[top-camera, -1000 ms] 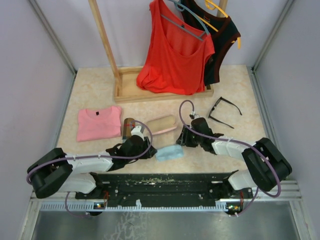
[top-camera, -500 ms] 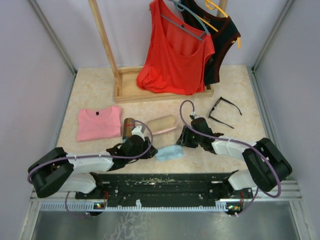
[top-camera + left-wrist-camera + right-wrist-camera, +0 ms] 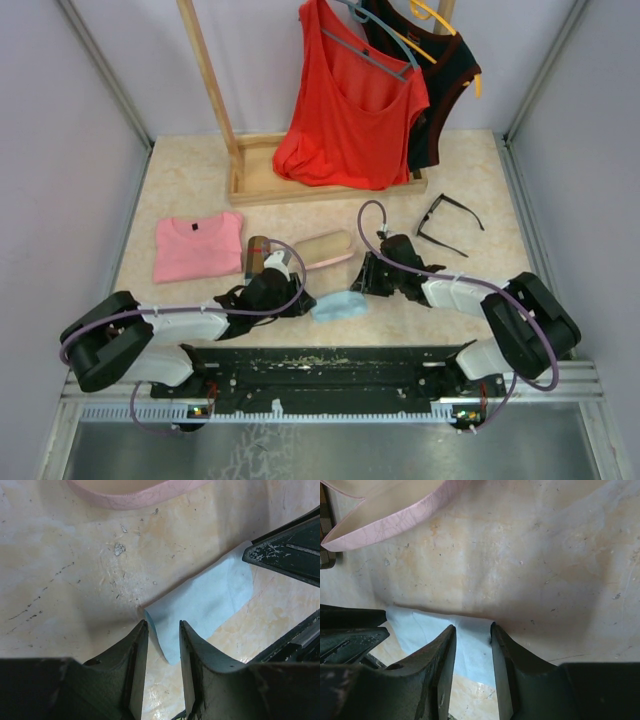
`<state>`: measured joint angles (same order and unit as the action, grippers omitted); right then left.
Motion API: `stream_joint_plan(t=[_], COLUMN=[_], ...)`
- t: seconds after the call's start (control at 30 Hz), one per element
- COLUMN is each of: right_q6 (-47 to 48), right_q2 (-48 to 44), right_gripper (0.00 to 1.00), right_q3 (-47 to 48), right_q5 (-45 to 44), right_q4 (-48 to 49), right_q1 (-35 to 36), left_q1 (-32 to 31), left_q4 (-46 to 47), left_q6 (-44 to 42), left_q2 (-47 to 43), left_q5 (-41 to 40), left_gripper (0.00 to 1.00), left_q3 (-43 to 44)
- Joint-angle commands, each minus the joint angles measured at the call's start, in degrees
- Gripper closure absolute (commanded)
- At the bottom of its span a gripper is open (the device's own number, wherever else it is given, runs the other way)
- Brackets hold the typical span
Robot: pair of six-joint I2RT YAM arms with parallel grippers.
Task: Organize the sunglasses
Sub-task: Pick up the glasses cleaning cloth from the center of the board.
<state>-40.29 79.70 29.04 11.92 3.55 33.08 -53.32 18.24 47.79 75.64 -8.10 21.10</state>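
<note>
The black-framed sunglasses (image 3: 432, 215) lie on the table's (image 3: 200, 180) right side, thin arms unfolded, lenses dark.

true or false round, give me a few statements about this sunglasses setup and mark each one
1. The left end effector and right end effector are both at the light blue cloth. True.
2. The pink case is closed. False: it lies open.
3. Neither arm holds the black sunglasses. True.
4. The folded pink shirt lies to the right of the sunglasses in the top view. False: it lies far to their left.
</note>
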Motion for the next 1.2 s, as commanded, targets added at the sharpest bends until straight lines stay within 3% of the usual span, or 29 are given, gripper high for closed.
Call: stream_joint_plan(t=[0.0,0.37,0.57,0.73,1.17], right_q6=[0.12,0.68,0.92,0.74,0.83], right_q2=[1.8,2.13,2.03,2.02,1.47], right_gripper=[0.66,0.84,1.0,1.0,1.0], right_q3=[1.44,1.36,0.86,0.53,0.59], right_q5=[0.52,-0.82,-1.36,-1.12,-1.13], right_q4=[-0.57,-0.59,-0.07,0.46,0.22], right_q1=[-0.3,-0.3,-0.3,-0.29,-0.24], left_q1=[0.47,1.0,1.11,1.18,1.09], left_q4=[1.91,2.1,2.56,1.54,-7.3], left_q6=[0.32,0.34,0.14,0.51,1.86], left_q2=[0.31,-0.23,-0.1,1.24,-0.13], left_q5=[1.07,1.56,2.71,3.25,-1.25], left_gripper=[0.62,0.62,0.54,0.5,0.56], left_q3=[1.53,1.27,1.93,3.02,4.66])
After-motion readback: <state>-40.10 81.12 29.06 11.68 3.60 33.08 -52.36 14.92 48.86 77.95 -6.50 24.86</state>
